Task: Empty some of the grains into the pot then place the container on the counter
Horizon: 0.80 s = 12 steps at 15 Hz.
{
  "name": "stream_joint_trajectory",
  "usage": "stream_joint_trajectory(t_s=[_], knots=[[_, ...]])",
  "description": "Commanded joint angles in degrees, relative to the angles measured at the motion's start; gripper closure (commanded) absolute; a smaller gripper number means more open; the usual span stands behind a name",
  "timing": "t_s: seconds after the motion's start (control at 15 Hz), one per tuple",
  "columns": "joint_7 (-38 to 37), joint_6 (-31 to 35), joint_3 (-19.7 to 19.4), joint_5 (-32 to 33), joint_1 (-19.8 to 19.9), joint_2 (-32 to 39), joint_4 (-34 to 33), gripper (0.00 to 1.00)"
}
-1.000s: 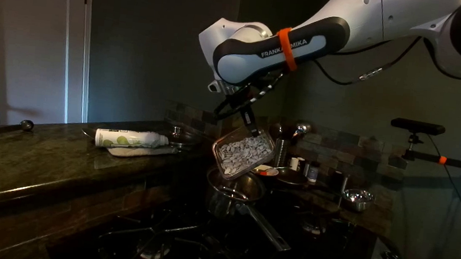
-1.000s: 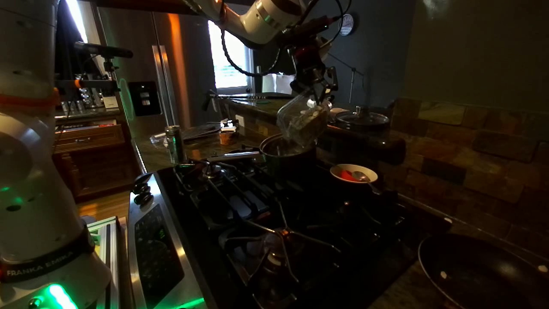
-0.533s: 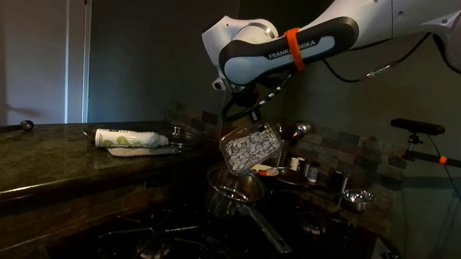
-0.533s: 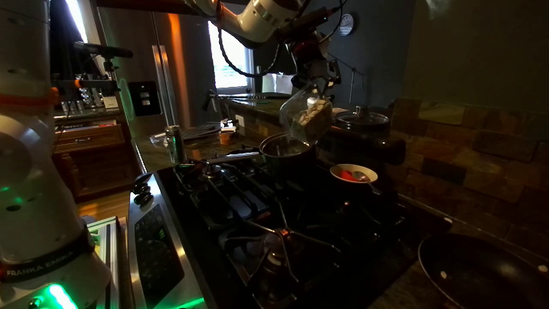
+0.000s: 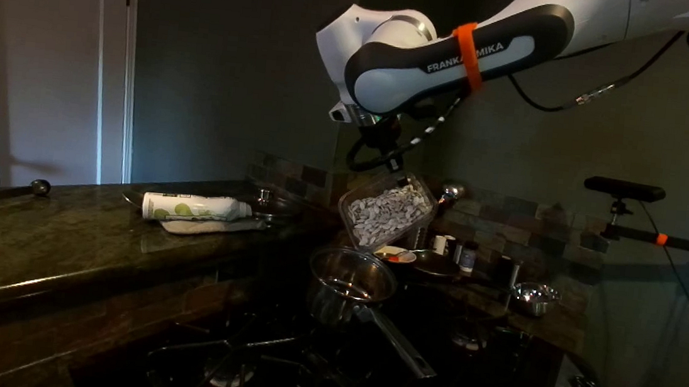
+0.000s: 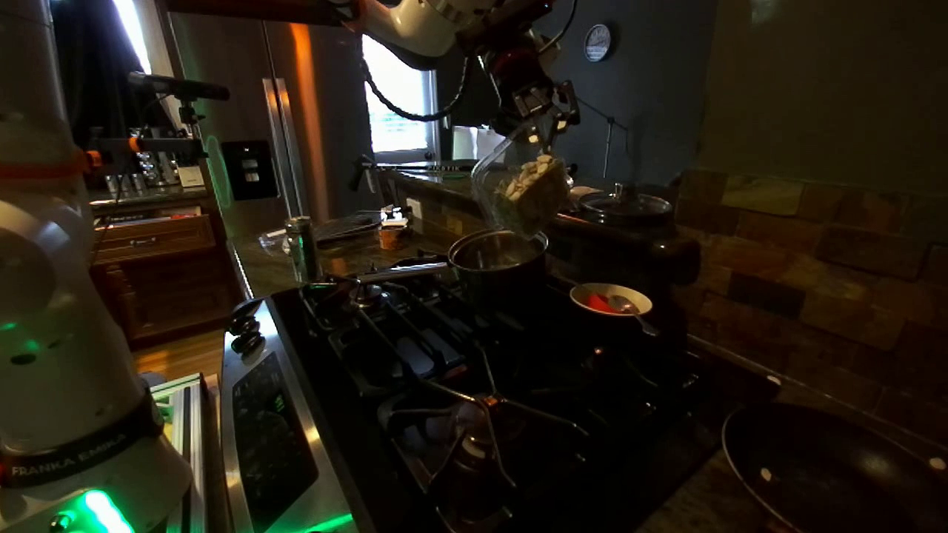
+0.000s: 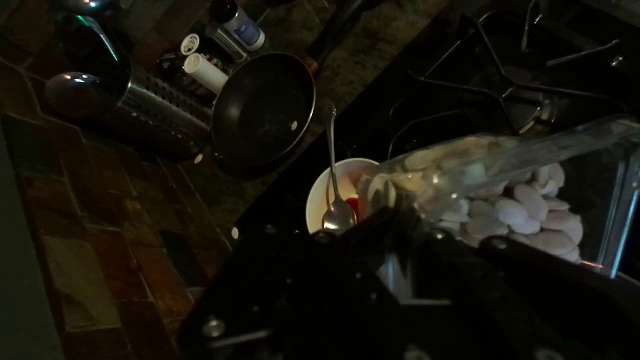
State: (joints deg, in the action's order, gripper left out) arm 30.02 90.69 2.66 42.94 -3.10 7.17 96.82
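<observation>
Clear plastic is making up the container (image 6: 490, 185), which we are finding raised above the pot (image 5: 331, 300) and strongly tilted, one corner pointing down at the pot's rim; whether the two are touching, we are leaving undetermined. The gripper (image 5: 402, 180) is holding the container clamped at its upper edge. A substantial heap of grains (image 5: 383, 217) is resting inside it, and we are observing none in mid-fall over the pot.

On progress: the container is in hand and over the pot, so we are counting that much as done. In both exterior views we are making out no grains in the visible part of the pot, though some of its floor is escaping us; we are rating the pour as unconfirmed. Remaining, in our judgement: tipping further over the pot, levelling the container, and setting it on the counter (image 5: 30, 239), which is running beside the pot at a raised level.

We are also noting a small pale piece (image 7: 294, 126) lying in a frying pan (image 7: 255, 107), well apart from the pot; whether it is a strayed grain, we are not establishing.
</observation>
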Motion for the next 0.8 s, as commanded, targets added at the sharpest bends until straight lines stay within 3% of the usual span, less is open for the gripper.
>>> stream_joint_trajectory(t_s=[0.0,0.73], knots=[[-3.24,0.65,0.56,2.57,-0.41,-3.53,4.36,0.99],[-12.68,-0.16,1.57,4.85,-1.22,-3.22,5.53,0.99]])
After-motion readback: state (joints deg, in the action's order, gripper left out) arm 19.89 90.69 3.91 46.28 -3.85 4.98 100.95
